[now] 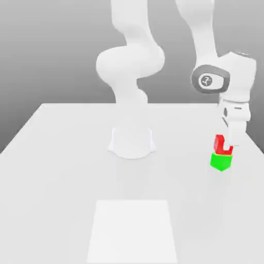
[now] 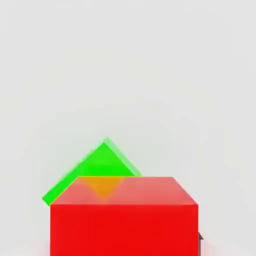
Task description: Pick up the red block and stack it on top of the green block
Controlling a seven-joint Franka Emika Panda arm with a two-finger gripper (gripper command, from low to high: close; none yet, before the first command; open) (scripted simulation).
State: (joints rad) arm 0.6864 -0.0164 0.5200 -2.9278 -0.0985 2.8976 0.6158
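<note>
We see the red block (image 1: 222,145) held between the fingers (image 1: 234,135) just above the green block (image 1: 221,162), near the edge of the desk (image 1: 62,170) on the exterior view's right. The fingers pinch the red block; one of them covers part of its face in the exterior view. Whether the two blocks already touch, we cannot say for sure, because the gap between them is hard to read from this angle.

What could go wrong, in our judgement, is mostly a matter of alignment. In the hand view the green block (image 2: 95,167) looks turned about a quarter of a right angle or more against the red block (image 2: 125,215), with one corner pointing away from the camera, while the red one shows a flat face to it. If the red block is released off-centre, it may rest on too little surface and tip or slide off. A release from too high could also make it bounce, and pressing down too far could push the green block aside.

Both blocks are cubes, so neither has a long axis. The red one seems level, its top face flat.
</note>
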